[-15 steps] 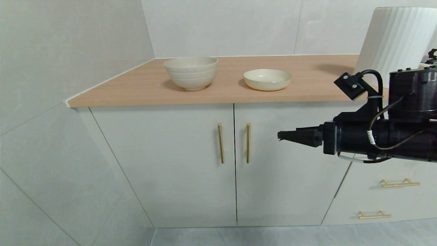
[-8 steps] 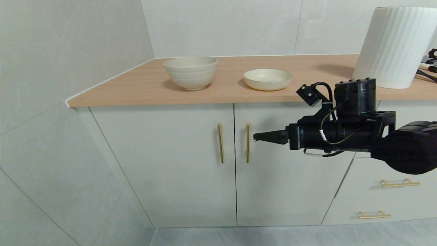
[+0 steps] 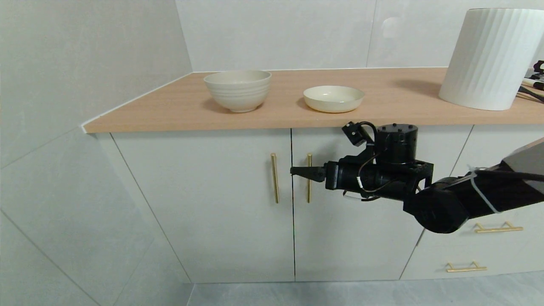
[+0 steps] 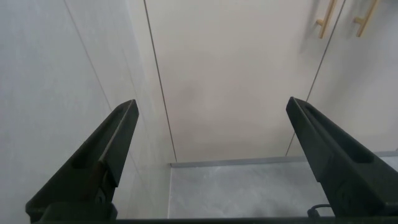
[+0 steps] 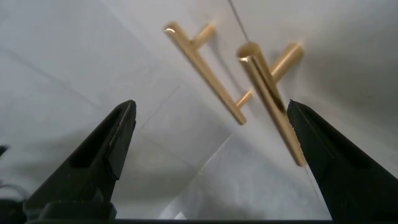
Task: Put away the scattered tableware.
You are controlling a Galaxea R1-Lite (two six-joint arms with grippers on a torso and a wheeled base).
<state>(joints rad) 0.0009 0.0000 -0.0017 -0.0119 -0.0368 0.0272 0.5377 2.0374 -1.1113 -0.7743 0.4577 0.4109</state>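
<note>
The right gripper (image 3: 298, 171) is hovering level in front of the pale cabinet doors (image 3: 212, 204), its tips crossing the right-hand brass bar handle (image 3: 309, 189) and reaching the seam beside the left-hand brass bar handle (image 3: 275, 178). In the right wrist view its fingers (image 5: 106, 155) are standing wide apart and holding nothing, with both handles showing between them; whether they are touching either handle, I cannot tell. Up on the wooden counter (image 3: 382, 91), the cream ribbed bowl (image 3: 238, 90) and the shallow cream dish (image 3: 333, 98) are sitting side by side, near but apart. A tall white ribbed cylinder (image 3: 488, 55) is standing further right. The left gripper (image 4: 211, 102) is hanging low before the cabinet, fingers spread wide and empty.
</note>
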